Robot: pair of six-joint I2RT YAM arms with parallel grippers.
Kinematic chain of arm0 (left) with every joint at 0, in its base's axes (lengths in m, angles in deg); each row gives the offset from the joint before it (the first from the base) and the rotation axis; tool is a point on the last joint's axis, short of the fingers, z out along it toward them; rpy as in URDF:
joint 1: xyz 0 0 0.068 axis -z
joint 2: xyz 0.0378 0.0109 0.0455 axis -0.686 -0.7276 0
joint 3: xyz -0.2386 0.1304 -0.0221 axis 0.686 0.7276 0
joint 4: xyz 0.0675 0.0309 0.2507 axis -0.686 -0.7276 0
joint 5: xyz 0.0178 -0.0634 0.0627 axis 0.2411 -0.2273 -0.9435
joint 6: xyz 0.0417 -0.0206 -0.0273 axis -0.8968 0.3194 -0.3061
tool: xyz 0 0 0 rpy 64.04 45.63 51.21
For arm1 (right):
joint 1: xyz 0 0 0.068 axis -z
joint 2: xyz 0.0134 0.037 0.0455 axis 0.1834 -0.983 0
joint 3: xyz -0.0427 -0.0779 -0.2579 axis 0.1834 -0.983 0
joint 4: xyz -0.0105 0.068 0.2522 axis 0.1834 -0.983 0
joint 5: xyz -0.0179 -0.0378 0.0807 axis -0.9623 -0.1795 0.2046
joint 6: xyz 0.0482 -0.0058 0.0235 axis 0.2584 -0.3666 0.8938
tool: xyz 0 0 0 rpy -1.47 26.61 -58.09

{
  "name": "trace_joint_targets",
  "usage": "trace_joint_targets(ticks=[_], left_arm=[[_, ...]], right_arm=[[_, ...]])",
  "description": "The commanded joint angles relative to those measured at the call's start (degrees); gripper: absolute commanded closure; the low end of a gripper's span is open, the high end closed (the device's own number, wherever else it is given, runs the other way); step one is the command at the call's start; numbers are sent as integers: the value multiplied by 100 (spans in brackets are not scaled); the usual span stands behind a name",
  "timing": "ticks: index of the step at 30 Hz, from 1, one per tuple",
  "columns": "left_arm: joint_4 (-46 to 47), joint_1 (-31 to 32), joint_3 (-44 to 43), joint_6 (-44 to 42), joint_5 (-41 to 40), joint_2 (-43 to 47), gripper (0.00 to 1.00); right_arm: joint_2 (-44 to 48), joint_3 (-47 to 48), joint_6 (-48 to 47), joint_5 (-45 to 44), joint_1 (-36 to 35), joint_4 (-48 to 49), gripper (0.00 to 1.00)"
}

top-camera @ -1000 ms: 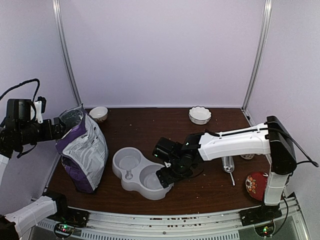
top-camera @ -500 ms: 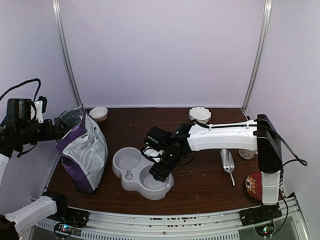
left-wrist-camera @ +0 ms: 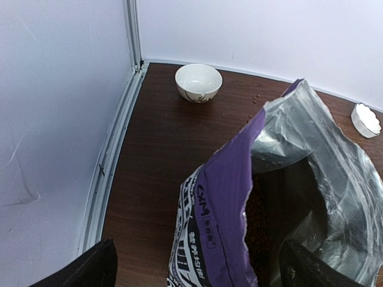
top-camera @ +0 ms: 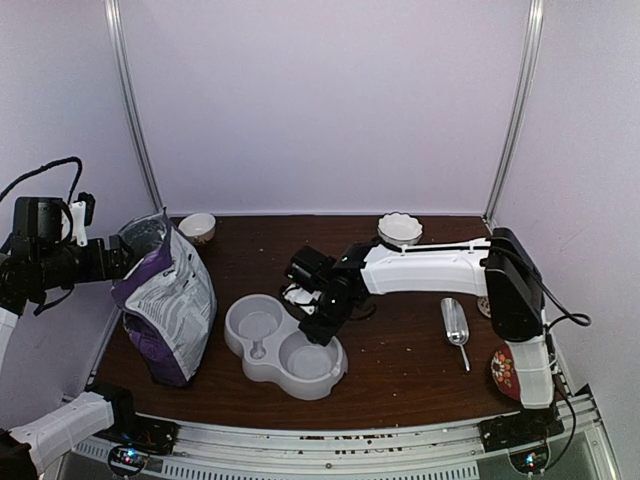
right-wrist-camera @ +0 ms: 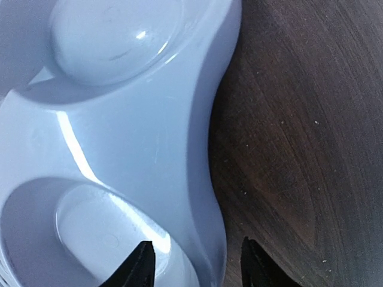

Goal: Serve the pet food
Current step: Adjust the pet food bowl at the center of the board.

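Small reddish-brown pellets of dry pet food (left-wrist-camera: 270, 218) lie deep inside an opened, foil-lined purple bag (top-camera: 170, 300) at the left side of a dark brown wooden table (top-camera: 400, 385). The bag stands on its base with its long axis near upright and its torn mouth pointing up. Its white-printed face is turned toward the middle of the table. A few loose pellets dot the wood behind it.

The left gripper (top-camera: 112, 258) hangs at the bag's mouth with its jaws spread wide and the purple side between its fingers. One finger is clear of the purple side, and nothing is clamped.

The right gripper (right-wrist-camera: 197, 266) reaches across to a pale grey plastic double bowl (top-camera: 268, 372) at mid-table. Its jaws are partly open and sit astride the bowl's rim, one tip over a well and the other over the wood. A gap shows on either side of the rim.

A shiny metal scoop (top-camera: 455, 322) lies to the right. A small white round bowl (top-camera: 197, 227) and a white scalloped dish (top-camera: 400, 229) sit along the back edge.
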Motion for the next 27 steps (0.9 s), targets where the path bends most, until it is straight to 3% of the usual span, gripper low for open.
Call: trace_joint_targets(ticks=[1,7,14,27], left_arm=[[0,-28,-150,-48,87,-12,2],[-1,-34,-215,-52,86,-36,2],[-1,-34,-303,-61,93,-80,2],[-82,-32,-664,-188,43,-202,2]], right_arm=[[-268,241,-23,-72,41,35,54],[-86,-88,376,-118,42,298,73],[328,-868,1561,-284,-4,633,90],[764,-1788,4128,-495,-501,830,92]])
